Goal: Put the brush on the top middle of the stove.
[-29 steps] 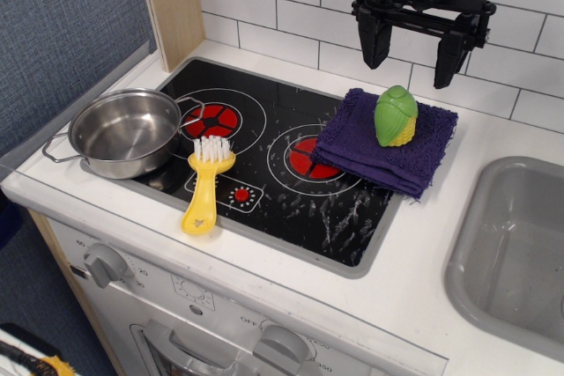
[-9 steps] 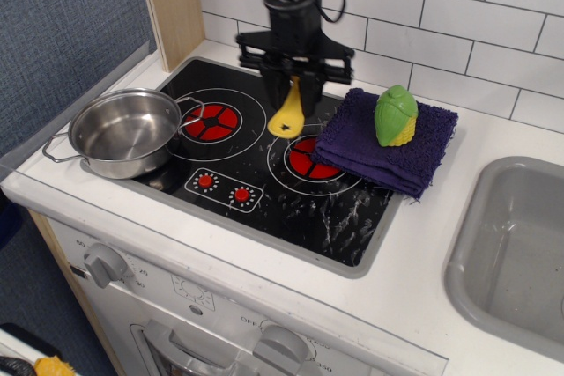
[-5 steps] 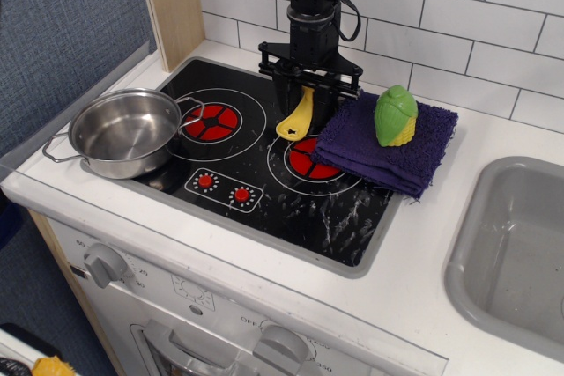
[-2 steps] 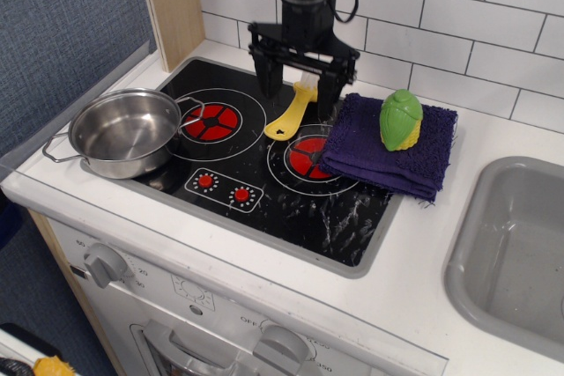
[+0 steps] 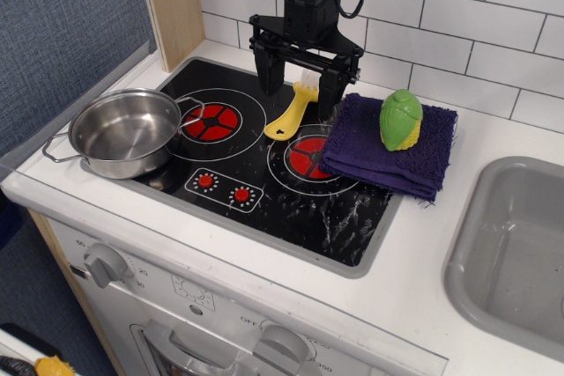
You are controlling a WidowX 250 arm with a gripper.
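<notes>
The yellow brush (image 5: 293,113) lies on the black stove (image 5: 264,173) at its back middle, between the two red burners. Its white bristles point toward the tiled wall and its handle toward the front left. My gripper (image 5: 300,81) hangs just above the bristle end. Its two black fingers (image 5: 266,74) are spread apart on either side of the brush and hold nothing.
A steel pot (image 5: 123,132) sits on the stove's left edge. A folded purple cloth (image 5: 388,156) with a green-and-yellow corn toy (image 5: 400,119) lies right of the brush, partly over the right burner. A grey sink (image 5: 515,253) is at the far right. A wooden post (image 5: 172,6) stands at back left.
I carried the brush from the stove's front to its back middle, lowered it and let go. My fingers have opened and risen slightly. The cloth and corn shifted a little right.
</notes>
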